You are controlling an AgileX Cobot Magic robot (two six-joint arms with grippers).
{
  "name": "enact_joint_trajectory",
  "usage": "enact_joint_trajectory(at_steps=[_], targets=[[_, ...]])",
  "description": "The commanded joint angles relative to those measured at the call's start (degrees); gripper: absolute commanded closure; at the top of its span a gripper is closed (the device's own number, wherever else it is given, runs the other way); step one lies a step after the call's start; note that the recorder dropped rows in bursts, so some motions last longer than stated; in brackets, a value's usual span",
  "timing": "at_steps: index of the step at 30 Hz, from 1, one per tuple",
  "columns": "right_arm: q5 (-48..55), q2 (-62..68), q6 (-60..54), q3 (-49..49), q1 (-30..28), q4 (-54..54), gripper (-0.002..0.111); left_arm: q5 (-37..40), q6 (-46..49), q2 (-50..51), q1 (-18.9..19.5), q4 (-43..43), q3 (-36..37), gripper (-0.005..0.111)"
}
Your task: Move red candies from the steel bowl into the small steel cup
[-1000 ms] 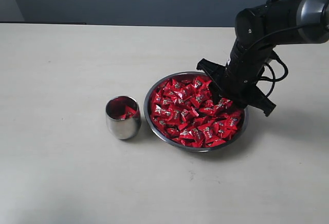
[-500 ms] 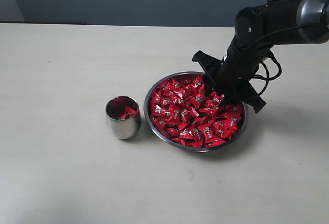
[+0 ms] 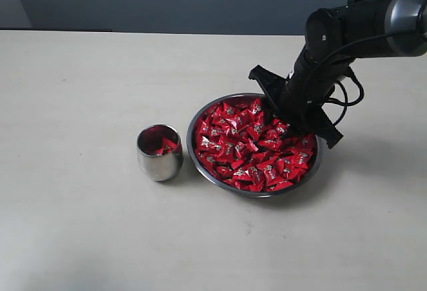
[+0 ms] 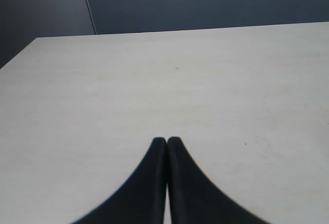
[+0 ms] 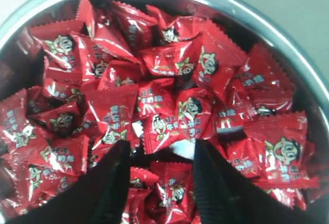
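Right wrist view shows the right gripper (image 5: 162,151), jaws apart, poised low over the red candies (image 5: 154,62) heaped in the steel bowl (image 5: 257,23); the small steel cup (image 3: 159,156) stands just beside the bowl, a few candies inside. Light, crinkly and probably slippery, each candy likely pinches best across its plump middle, not its frilled ends.
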Motion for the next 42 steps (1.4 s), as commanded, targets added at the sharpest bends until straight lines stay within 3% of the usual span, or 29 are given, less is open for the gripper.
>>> enact_joint_trajectory(at_steps=[1,26,42], targets=[[1.06,-0.11,-0.3,-0.39,-0.13,-0.99,0.069,-0.45,-0.08,-0.27,-0.38,0.11,0.26,0.106],[-0.79,3.38,-0.3,-0.39,1.03,-2.61,0.069,-0.45,-0.08,-0.27,-0.38,0.11,0.26,0.106],[5.38,-0.34,-0.3,-0.39,1.03,-8.74,0.069,-0.45,-0.08,-0.27,-0.38,0.11,0.26,0.106]])
